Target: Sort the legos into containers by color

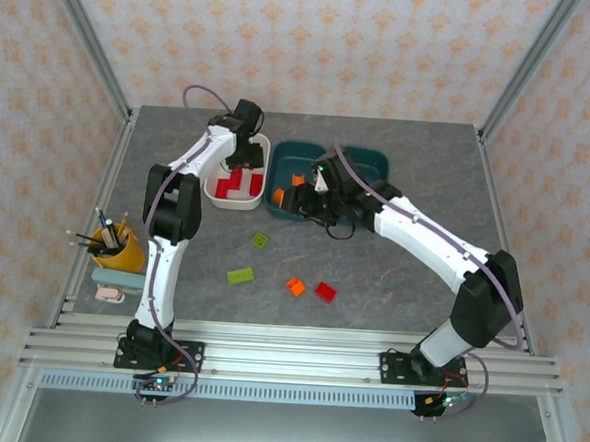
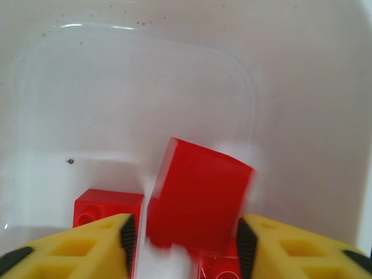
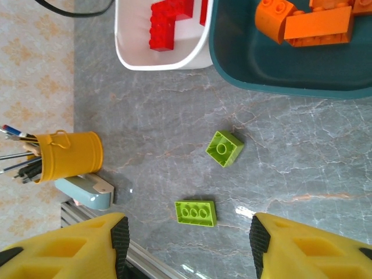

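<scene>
Red brick (image 2: pixel 197 192) sits loose between the spread fingers of the left end effector (image 2: pixel 183 232) inside the white tub (image 2: pixel 116 87); the right end effector (image 3: pixel 183 235) hangs released, empty.

grey veined surface (image 1: pixel 412 278), walls (image 1: pixel 316 42) pale with peach floral print. white tub (image 3: pixel 163 63) has red bricks (image 3: pixel 164 28); teal tub (image 3: pixel 279 75) has orange bricks (image 3: pixel 317 26). two lime green bricks (image 3: pixel 224 148) on the grey. cup (image 3: pixel 72 154) yellow. fingers (image 3: pixel 70 247) yellow, pads (image 3: pixel 120 241) black. arms (image 1: pixel 429 237) white, black joints.
</scene>
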Robot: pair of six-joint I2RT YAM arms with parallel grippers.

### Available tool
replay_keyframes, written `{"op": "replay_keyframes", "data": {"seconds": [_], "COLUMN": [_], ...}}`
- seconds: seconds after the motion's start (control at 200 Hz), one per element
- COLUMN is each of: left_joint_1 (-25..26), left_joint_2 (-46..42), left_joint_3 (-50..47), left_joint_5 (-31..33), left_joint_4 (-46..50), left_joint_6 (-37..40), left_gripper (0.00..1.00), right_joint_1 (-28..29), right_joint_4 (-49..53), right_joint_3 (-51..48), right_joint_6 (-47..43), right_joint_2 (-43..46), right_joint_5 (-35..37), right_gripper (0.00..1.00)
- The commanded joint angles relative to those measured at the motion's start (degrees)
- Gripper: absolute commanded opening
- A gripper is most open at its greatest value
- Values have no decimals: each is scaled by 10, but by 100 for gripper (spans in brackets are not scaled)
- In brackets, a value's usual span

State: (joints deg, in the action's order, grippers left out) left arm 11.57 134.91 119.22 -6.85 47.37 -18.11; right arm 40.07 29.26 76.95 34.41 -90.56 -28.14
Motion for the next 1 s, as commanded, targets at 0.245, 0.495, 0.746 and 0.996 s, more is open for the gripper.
{"op": "replay_keyframes", "data": {"seconds": [0.245, 0.495, 0.746, 0.996], "left_joint_1": [-6, -5, 15, 24], "left_joint_2": [-156, -414, -717, -978], "left_joint_3": [-51, -294, -587, -730], "left_joint_5": [18, 46, 44, 13], "left_joint_4": [4, -42, -49, 25], "left_joint_6": [-42, -140, -221, -256], "left_gripper": [67, 75, 79, 82], "right_joint_1": [58, 138, 149, 152], "right_joint_4": [110, 177, 232, 241], "right_joint_3": [90, 202, 289, 338], "right_joint_6": [-43, 3, 126, 190], "right_joint_2": [-62, -197, -315, -388], "right_joint_5": [131, 227, 243, 250], "right_gripper": [60, 65, 71, 71]}}
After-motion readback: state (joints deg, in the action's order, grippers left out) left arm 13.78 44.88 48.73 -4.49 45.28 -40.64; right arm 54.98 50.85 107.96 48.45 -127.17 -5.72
